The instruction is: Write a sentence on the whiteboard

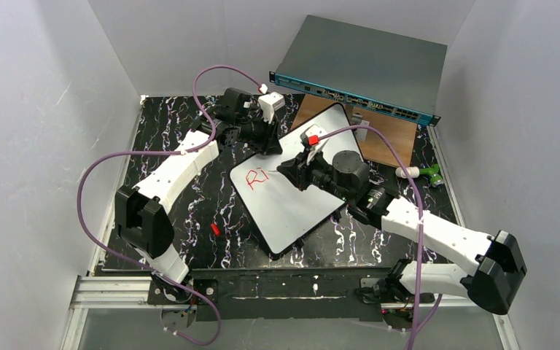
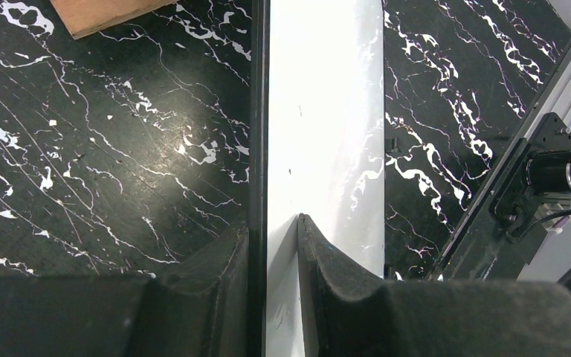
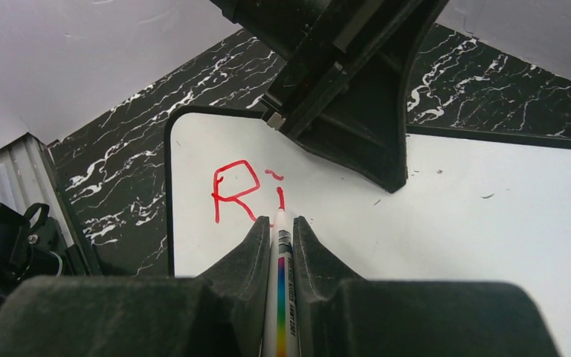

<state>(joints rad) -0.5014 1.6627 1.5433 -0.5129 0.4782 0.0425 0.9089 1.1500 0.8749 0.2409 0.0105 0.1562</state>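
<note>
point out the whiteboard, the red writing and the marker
whiteboard [image 1: 292,211], top external view, bare white face near its middle
red writing [image 3: 215,199], right wrist view, stem of the R
marker [image 3: 282,297], right wrist view, rainbow-striped barrel

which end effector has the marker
The right end effector holds the marker, its tip at the red letters "Ri" on the whiteboard. The left end effector grips only the whiteboard's edge.
</note>
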